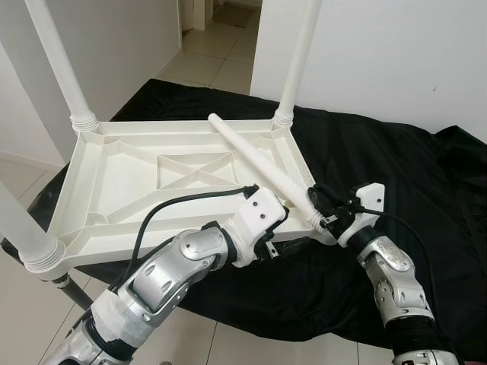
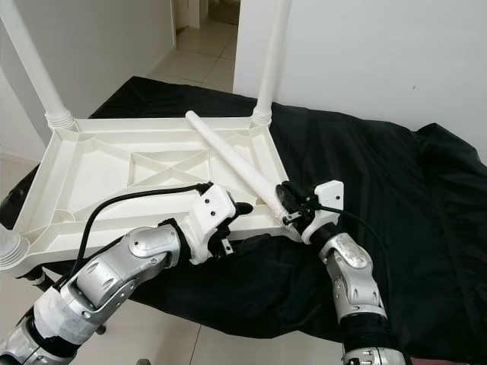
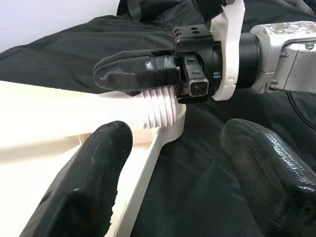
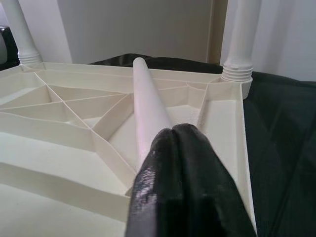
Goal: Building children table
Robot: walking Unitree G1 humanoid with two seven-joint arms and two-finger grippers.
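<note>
On a black cloth [image 1: 396, 175] spread over a raised surface, the white plastic tabletop [image 1: 144, 179] is lying upside down, its ribbed underside facing up. Three white legs are already standing in its corners: the far-left leg [image 1: 61, 68], the far-right leg [image 1: 299, 57], and the near-left leg [image 1: 19, 228]. Pale floor tiles [image 1: 217, 53] are running toward an open doorway behind, with white walls [image 1: 380, 53] rising on either side of it.

At the near-right corner, the right gripper [image 1: 319, 209] is holding its closed fingers [image 3: 136, 71] against the threaded end of the loose leg [image 1: 259, 163], which is slanting back across the tabletop. The left gripper [image 2: 236, 217] is hovering just beside that same corner, its fingers [image 3: 94, 177] spread wide and gripping nothing, one over the tabletop's rim and one over the cloth.
</note>
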